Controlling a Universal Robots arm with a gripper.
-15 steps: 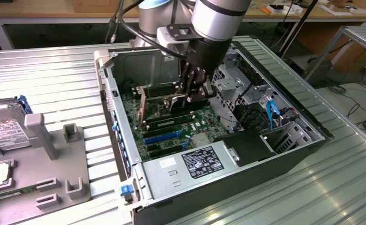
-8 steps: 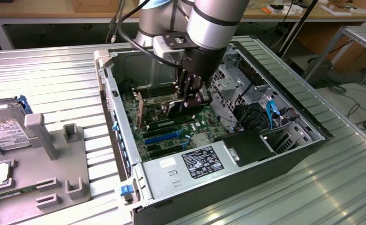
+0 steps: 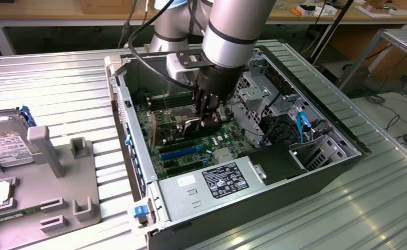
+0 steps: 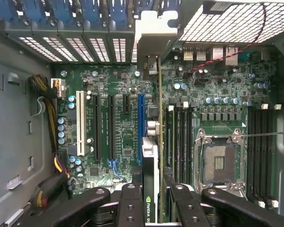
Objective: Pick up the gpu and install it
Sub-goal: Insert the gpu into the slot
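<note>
In the wrist view the gripper (image 4: 154,196) is closest, its two black fingers (image 4: 130,201) pinching the gpu (image 4: 150,158) from both sides. The jaws are partly closed on the card's thin body. The gpu stands on edge, with a green logo showing between the fingers. It runs away from the camera over the board (image 4: 118,85), parallel to the blue slot (image 4: 141,118) and just beside it, between that slot and the memory slots. Whether its lower edge touches the board cannot be told. The open socket (image 4: 220,161) lies on the far side of the memory slots. At the card's far end, its silver bracket (image 4: 154,35) is not yet seated at the case's rear wall, and is to the right of the slotted covers.

In the exterior view the case (image 3: 130,130) lies open on a ribbed table (image 3: 64,83). Its power supply (image 3: 210,185) is nearest the camera. Behind that, the gripper points straight down at the middle of the board. The arm (image 3: 234,26) slants down to it from the far edge of the table, with its wrist bent downward and cables looping beside it. A grey fixture (image 3: 57,172) holding a hard drive (image 3: 1,143) sits on the exterior view's left, apart from the case.
</note>
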